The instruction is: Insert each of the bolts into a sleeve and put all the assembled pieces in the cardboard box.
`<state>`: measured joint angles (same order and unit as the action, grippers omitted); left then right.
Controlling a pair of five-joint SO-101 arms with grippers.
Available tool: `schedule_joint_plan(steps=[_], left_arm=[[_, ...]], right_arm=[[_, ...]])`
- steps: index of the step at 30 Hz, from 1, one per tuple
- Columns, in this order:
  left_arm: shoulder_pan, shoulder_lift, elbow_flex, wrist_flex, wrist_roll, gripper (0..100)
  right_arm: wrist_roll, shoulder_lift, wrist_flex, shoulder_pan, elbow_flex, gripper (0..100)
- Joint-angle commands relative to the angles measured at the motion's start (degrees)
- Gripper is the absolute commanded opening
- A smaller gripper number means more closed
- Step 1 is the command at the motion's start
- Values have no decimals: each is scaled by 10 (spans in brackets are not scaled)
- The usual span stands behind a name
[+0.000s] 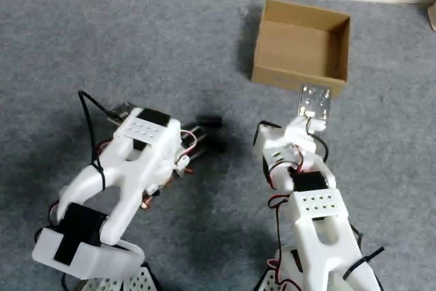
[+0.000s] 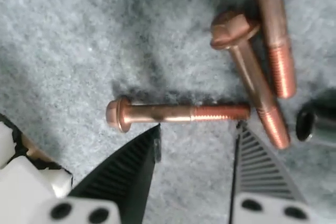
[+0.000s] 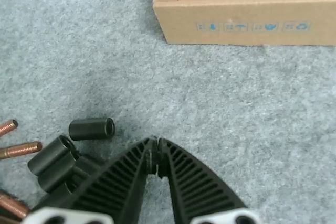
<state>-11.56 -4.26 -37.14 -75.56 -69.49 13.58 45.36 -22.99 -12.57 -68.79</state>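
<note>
Left gripper (image 2: 198,129) fingers apart, tips just short of the nearest bolt (image 2: 178,113). Its long axis runs jaw to jaw, along the closing line, so I'd roll the wrist a quarter turn before pinching the shank. Two more bolts (image 2: 247,66) lie beyond, one sleeve (image 2: 315,124) beside them. Right gripper (image 3: 156,157) closed on nothing, looks less well placed. High view: cardboard box (image 1: 289,76) at 2 o'clock from the sleeves (image 1: 208,124).

Copper bolts (image 2: 178,113) and black sleeves (image 3: 92,128) lie loose, apart from the open cardboard box (image 3: 236,24)
</note>
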Motion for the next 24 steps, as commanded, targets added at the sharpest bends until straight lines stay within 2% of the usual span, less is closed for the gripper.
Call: schedule_joint_plan(steps=[1,5,7,11,15,18,21,24], left_arm=[[23,-16,46,-47,-7,214],[36,-16,91,-103,-8,214],[38,-15,109,-149,-32,214],[39,-10,121,-223,-176,216],[38,-10,106,-236,-355,217],[36,-10,79,-236,-458,217],[37,-9,75,-216,-525,217],[37,-9,71,-176,-545,214]], right_arm=[[5,7,12,-5,5,4],[5,7,12,-5,5,4],[5,7,12,-5,5,4],[5,7,12,-5,5,4],[5,7,12,-5,5,4],[5,7,12,-5,5,4],[5,7,12,-5,5,4],[5,7,12,-5,5,4]])
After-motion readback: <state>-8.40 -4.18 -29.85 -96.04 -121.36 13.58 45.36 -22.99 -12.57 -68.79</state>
